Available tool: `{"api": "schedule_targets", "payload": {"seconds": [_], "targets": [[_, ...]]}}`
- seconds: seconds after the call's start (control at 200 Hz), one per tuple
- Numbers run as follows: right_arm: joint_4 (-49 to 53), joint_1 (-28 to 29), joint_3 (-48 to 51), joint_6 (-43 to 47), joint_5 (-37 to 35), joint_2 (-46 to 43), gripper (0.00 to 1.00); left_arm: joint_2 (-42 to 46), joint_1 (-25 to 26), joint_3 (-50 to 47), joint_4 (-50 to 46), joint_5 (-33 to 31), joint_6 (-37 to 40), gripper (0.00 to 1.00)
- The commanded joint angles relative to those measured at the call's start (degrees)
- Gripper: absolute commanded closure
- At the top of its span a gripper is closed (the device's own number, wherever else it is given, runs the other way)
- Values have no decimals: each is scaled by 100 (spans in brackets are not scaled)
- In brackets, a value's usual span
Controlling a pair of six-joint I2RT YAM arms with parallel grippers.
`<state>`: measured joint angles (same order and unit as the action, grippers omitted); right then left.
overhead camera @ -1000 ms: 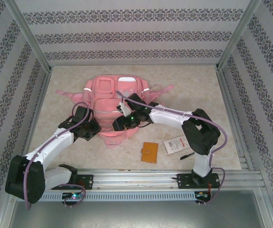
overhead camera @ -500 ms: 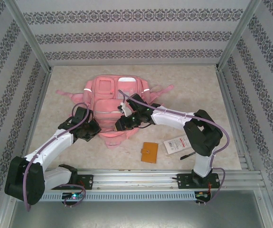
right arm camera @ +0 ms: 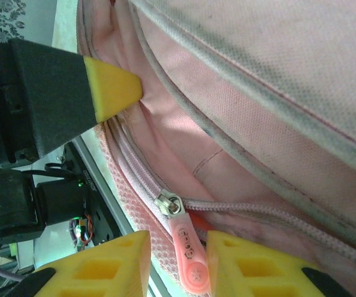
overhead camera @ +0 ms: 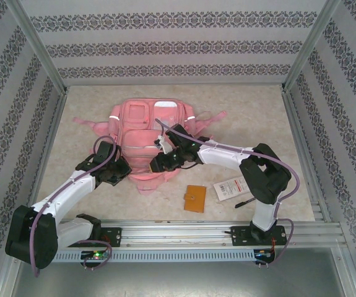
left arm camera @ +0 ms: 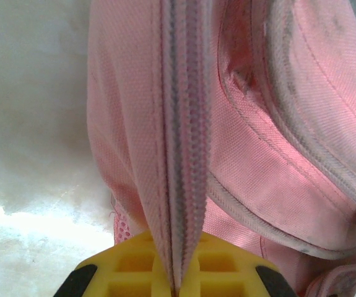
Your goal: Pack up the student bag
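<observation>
Unzipping is the step in hand: the left gripper [left arm camera: 174,275] is clamped on the zip tape [left arm camera: 181,124] of the student bag [overhead camera: 142,114], which lies beneath both grippers, and the right gripper [right arm camera: 178,247] has its fingers apart around the pink zip pull [right arm camera: 190,263] — next, likely, close on it and draw it along.

The surface [overhead camera: 258,117] was pale and mottled like marble, with a metal rail [overhead camera: 184,230] running along its near edge. The student bag [overhead camera: 145,120] lay flat on it around the middle, front pockets facing up. Its pink straps [overhead camera: 86,122] trailed out onto the bare top at left and right. Near the bag's near end, toward the rail, lay a small flat tan case [overhead camera: 195,198]. To the right of the case sat a white packet [overhead camera: 231,188] with red print. A thin black pen [overhead camera: 244,202] lay just beside the packet's near edge.
</observation>
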<state>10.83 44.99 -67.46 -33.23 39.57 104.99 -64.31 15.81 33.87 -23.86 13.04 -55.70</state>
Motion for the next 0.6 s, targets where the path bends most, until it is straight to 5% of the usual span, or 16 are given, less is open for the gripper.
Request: {"api": "schedule_targets", "payload": {"seconds": [0.0, 0.195, 0.33, 0.595], "targets": [[8, 150, 24, -11, -81, -43, 70, 91, 73, -23, 241, 67, 119, 100], [-47, 238, -83, -184, 35, 72, 71, 83, 75, -94, 316, 72, 86, 100], [27, 255, 15, -221, -45, 7, 56, 72, 78, -130, 355, 58, 130, 100], [67, 356, 132, -260, -273, 45, 62, 75, 80, -161, 375, 73, 156, 100]]}}
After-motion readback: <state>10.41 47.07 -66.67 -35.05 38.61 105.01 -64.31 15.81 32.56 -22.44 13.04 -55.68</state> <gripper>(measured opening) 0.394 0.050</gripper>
